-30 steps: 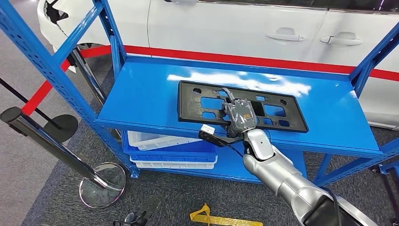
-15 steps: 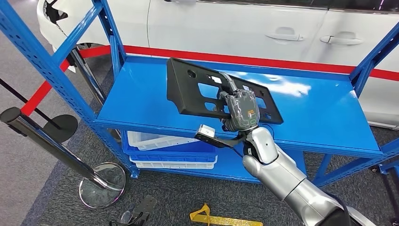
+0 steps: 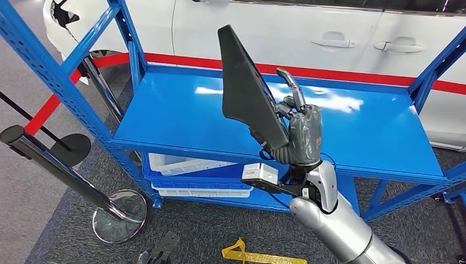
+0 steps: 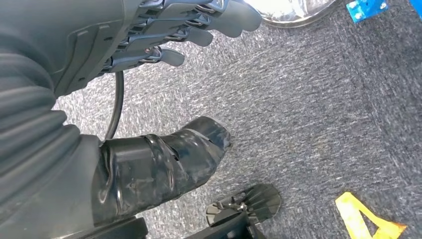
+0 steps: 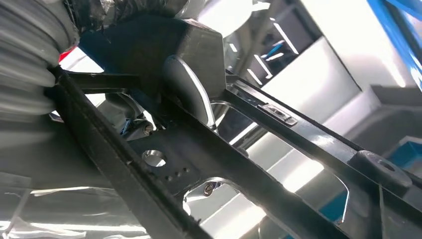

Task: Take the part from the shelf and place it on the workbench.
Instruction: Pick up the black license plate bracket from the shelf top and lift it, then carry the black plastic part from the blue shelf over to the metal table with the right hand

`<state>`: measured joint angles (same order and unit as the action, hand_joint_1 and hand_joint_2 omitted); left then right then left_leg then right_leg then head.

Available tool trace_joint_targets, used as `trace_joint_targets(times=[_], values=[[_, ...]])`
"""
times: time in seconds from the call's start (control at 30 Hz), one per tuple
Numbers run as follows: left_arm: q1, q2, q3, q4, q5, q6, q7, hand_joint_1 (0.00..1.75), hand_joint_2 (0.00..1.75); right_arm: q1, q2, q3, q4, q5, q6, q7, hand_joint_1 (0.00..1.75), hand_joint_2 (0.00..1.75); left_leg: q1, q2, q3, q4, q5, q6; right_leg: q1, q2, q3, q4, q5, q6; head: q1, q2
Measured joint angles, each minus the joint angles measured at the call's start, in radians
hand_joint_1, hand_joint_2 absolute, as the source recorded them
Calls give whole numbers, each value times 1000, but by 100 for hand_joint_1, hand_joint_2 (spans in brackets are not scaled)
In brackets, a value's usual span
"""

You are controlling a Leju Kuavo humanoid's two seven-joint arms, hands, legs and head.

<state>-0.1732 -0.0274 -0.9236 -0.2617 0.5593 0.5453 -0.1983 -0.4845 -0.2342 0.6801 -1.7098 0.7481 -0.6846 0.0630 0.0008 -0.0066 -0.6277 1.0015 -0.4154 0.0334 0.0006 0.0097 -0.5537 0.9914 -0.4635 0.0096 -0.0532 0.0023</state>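
Observation:
The part is a flat black plastic plate [image 3: 246, 91] with cut-out slots, tipped up on edge in the air above the blue shelf [image 3: 165, 118]. My right hand [image 3: 299, 132] grips its lower end. Up close in the right wrist view, the plate's black bars [image 5: 209, 164] cross in front of my right hand [image 5: 184, 84], whose thumb reaches through a slot. My left hand [image 4: 164, 35] hangs over the grey carpet, fingers slightly curled and holding nothing.
The shelf has blue uprights [image 3: 49, 71] at its left and right ends. White and blue bins [image 3: 192, 176] sit on its lower level. A white car [image 3: 286, 33] stands behind. A chrome stanchion [image 3: 71, 176] and a yellow tape strip [image 3: 253, 254] are on the floor.
My right hand has lifted the plate off the shelf top and turned it from lying flat to standing nearly on edge. The arm has risen and drawn back slightly.

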Motion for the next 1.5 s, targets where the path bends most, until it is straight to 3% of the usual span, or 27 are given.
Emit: trace_joint_targets(times=[0.23,0.4,0.47,0.53,0.57,0.6,0.63,0.67,0.7,0.77,0.83,0.9,0.93,1.0,1.07,1.1,1.13,1.17,1.23,1.3,1.37,1.43,1.5], values=[[-1,10,0,0,0,-9,22,0,175,48,-9,-9,-139,-135,3,-57,175,175,-6,-1,-1,4,-6,4,-5,0,1,-1,-2,3,0,0],[-3,16,0,0,-12,-24,30,0,175,70,-21,-10,-221,-175,10,-88,175,175,-6,1,4,-4,-1,16,-8,1,1,3,-7,12,0,0],[-7,17,0,0,-18,-30,33,0,175,76,-27,-10,-248,-182,18,-94,175,175,0,5,13,-18,5,22,-9,0,-21,58,-50,17,3,0],[-12,18,0,0,-24,-38,38,0,175,82,-31,-11,-269,-189,25,-98,175,175,1,8,16,-21,6,25,-13,-1,-76,181,-119,22,5,0],[-14,18,0,0,-26,-41,41,0,175,87,-32,-11,-276,-194,28,-100,175,175,1,8,16,-20,6,25,-16,-1,-103,241,-141,25,6,0],[-16,18,0,0,-29,-44,45,0,175,92,-33,-11,-283,-199,30,-103,175,175,1,9,16,-18,5,25,-20,-1,-119,275,-145,28,6,0],[-17,18,0,0,-32,-47,48,0,175,97,-34,-11,-290,-204,32,-106,175,175,2,9,15,-16,5,24,-24,-2,-117,275,-130,32,6,0],[-18,18,0,0,-34,-50,50,0,175,100,-35,-11,-297,-208,34,-109,175,175,3,8,14,-12,3,21,-30,-3,-96,237,-99,35,6,0],[-20,18,0,0,-36,-53,52,0,175,101,-37,-11,-304,-211,35,-112,175,175,5,8,13,-6,1,17,-36,-4,-63,173,-65,39,6,0],[-26,20,0,0,-37,-58,53,0,175,102,-38,-11,-316,-213,37,-114,175,175,5,5,5,9,-4,5,-37,-3,-6,70,-27,42,7,0],[-31,21,0,0,-38,-60,54,0,175,104,-39,-11,-325,-214,38,-115,175,175,3,2,-5,18,0,-10,-31,2,1,45,-24,32,6,0],[-31,21,0,0,-38,-60,55,0,175,106,-40,-11,-330,-215,39,-116,175,175,8,2,-15,23,2,-24,-28,4,-12,44,-15,11,6,0],[-30,21,0,0,-38,-60,55,0,175,107,-40,-11,-332,-215,40,-116,175,175,11,2,-24,36,-14,-29,-26,3,-19,43,-9,1,5,0],[-31,21,0,0,-38,-61,54,0,175,107,-40,-11,-338,-215,41,-116,175,175,14,3,-55,115,-88,-33,-23,1,-33,42,4,-18,2,0],[-33,20,0,0,-40,-62,54,0,175,107,-40,-11,-341,-216,43,-119,175,175,13,3,-87,236,-168,-31,-16,-1,-48,42,15,-28,0,0],[-33,20,0,0,-42,-63,54,0,175,108,-40,-11,-341,-215,45,-122,175,175,12,3,-91,277,-185,-29,-11,-1,-56,43,21,-31,0,0],[-34,20,0,0,-44,-64,54,0,175,108,-40,-11,-342,-213,46,-127,175,175,10,3,-78,285,-183,-24,-6,0,-64,44,26,-33,0,0],[-35,19,0,0,-47,-66,55,0,175,109,-40,-11,-344,-206,48,-131,175,175,6,3,-49,258,-164,-17,-3,1,-71,45,32,-34,0,0],[-40,20,0,0,-52,-68,57,0,175,110,-40,-11,-351,-187,51,-140,175,175,-8,2,43,133,-121,5,2,2,-82,46,41,-34,0,0],[-48,22,0,0,-55,-71,58,0,175,110,-40,-11,-359,-172,53,-143,175,175,-20,2,107,29,-108,21,1,1,-88,46,49,-28,0,0],[-51,23,0,0,-56,-75,60,0,175,111,-41,-11,-363,-163,53,-144,175,175,-25,1,116,-4,-104,25,-2,0,-90,41,60,-17,-2,0],[-49,21,0,-1,-55,-78,62,0,175,112,-41,-11,-366,-157,52,-144,175,175,-18,5,118,-21,-87,25,-2,1,-95,51,53,-6,-2,0],[-49,19,0,-1,-53,-81,63,0,175,114,-41,-11,-370,-156,52,-144,175,175,-10,11,117,-34,-70,28,-5,1,-125,124,-2,6,1,0]])
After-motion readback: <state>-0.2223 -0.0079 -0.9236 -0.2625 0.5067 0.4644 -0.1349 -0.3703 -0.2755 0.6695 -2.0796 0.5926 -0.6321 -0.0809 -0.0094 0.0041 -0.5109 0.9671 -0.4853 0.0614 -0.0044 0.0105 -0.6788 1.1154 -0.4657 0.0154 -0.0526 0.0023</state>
